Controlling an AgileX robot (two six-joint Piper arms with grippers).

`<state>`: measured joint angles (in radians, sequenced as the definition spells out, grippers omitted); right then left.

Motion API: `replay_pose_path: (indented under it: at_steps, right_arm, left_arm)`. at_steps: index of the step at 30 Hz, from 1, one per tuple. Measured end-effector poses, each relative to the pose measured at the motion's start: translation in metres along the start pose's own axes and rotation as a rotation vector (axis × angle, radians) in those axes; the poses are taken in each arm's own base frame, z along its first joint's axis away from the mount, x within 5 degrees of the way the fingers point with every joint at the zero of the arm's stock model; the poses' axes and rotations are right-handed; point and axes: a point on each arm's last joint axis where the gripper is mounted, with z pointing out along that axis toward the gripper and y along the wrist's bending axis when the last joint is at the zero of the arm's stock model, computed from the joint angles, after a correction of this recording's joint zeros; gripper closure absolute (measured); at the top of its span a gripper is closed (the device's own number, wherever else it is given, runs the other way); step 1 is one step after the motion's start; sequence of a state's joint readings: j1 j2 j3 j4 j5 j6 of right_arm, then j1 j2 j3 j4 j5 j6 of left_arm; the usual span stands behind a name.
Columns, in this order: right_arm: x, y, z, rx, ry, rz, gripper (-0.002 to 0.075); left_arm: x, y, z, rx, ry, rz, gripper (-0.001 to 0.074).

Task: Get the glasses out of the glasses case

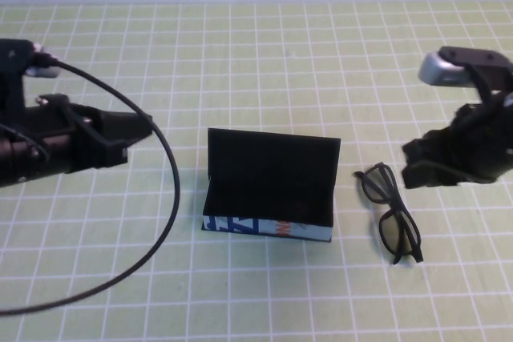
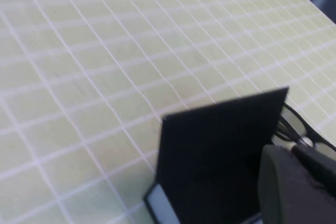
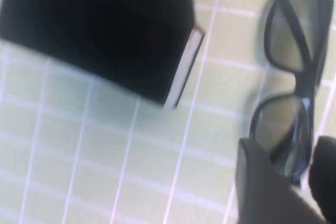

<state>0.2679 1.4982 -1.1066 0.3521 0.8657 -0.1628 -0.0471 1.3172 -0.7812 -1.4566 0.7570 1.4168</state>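
Note:
The glasses case (image 1: 268,190) stands open in the middle of the table, its lid raised at the back and its pale blue printed side facing me. No glasses show inside it. The black glasses (image 1: 390,212) lie flat on the mat just to its right, arms folded in. My right gripper (image 1: 417,167) is open, just beyond the far end of the glasses and holding nothing. In the right wrist view its fingers (image 3: 262,182) straddle one lens of the glasses (image 3: 294,77), with the case (image 3: 105,30) beside them. My left gripper (image 1: 136,130) hovers left of the case (image 2: 220,150).
A green mat with a white grid (image 1: 256,54) covers the table. A black cable (image 1: 164,222) loops from the left arm across the mat's front left. A pale wall runs along the far edge.

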Motion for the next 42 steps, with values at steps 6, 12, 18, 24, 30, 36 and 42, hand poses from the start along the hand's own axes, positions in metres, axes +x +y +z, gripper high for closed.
replay_pose_path:
  at_steps: [6,12,18,24,30,36,42]
  right_arm:
    - [0.062,0.016,-0.072,-0.011,-0.134,-0.075,0.0613]
    - [0.144,0.024,-0.126,-0.035,-0.365,-0.157,0.0727]
    - [0.214,0.025,-0.163,-0.059,-0.714,-0.250,0.0740]
    - [0.248,0.020,-0.169,-0.081,-0.972,-0.264,0.0741]
    - [0.241,0.009,-0.156,-0.068,-1.117,-0.220,0.0742]
    - [0.229,-0.009,-0.137,-0.028,-1.346,-0.139,0.0742]
    - [0.229,-0.020,-0.115,-0.004,-1.346,-0.107,0.0742]
  left_arm:
    - [0.002,-0.026,-0.047,-0.179,-0.158,0.070,0.0738]
    - [0.034,-0.048,-0.091,-0.334,-0.327,0.095,0.0738]
    - [0.080,-0.054,-0.111,-0.419,-0.410,0.054,0.0738]
    - [0.119,-0.056,-0.119,-0.472,-0.456,0.097,0.0738]
    - [0.154,-0.044,-0.116,-0.556,-0.420,0.097,0.0738]
    - [0.176,-0.030,-0.114,-0.670,-0.350,0.073,0.0738]
    - [0.177,-0.027,-0.116,-0.706,-0.351,0.059,0.0738]
